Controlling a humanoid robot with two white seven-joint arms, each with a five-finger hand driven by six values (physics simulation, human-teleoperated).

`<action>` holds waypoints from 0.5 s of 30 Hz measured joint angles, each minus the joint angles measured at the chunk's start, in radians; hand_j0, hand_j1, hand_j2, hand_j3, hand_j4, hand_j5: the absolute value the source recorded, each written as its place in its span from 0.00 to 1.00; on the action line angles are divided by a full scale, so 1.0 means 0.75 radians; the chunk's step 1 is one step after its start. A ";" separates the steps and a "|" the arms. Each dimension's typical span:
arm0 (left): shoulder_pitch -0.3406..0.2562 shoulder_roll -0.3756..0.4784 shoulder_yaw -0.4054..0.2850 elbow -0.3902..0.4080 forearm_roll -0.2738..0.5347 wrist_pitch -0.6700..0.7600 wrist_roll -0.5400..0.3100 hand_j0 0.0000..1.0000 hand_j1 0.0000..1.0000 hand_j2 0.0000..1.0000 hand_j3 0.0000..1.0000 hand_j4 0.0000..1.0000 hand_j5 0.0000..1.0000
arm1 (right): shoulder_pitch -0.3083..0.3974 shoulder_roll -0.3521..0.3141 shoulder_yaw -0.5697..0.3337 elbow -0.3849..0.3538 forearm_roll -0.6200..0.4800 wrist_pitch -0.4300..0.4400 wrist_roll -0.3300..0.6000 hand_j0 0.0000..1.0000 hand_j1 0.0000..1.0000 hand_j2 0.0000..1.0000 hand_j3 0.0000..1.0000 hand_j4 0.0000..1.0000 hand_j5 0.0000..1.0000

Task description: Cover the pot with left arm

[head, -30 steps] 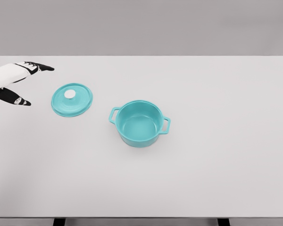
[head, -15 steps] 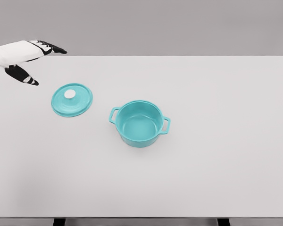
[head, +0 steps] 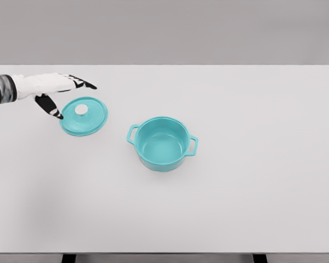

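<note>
A teal pot [head: 162, 143] with two side handles stands uncovered near the middle of the white table [head: 252, 181]. Its teal lid [head: 84, 116], topped by a white knob [head: 81, 110], lies flat on the table to the pot's left. My left hand [head: 66, 96] reaches in from the left edge and hovers just over the lid's upper-left rim, fingers spread and holding nothing. The thumb [head: 49, 106] points down beside the lid's left edge; the other fingers [head: 82, 84] stretch out beyond its far edge.
The table's far edge runs along the top of the view against a grey wall. Its front edge lies near the bottom of the picture.
My left hand has moved rightward from the table's far-left corner and now sits over the lid's upper-left rim. Pot and lid have not moved.
</note>
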 measured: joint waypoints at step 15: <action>-0.014 -0.074 -0.047 0.020 -0.113 0.037 0.000 0.98 0.98 0.98 0.98 0.98 0.98 | -0.002 0.000 0.000 0.000 0.000 0.000 0.000 1.00 1.00 1.00 1.00 1.00 1.00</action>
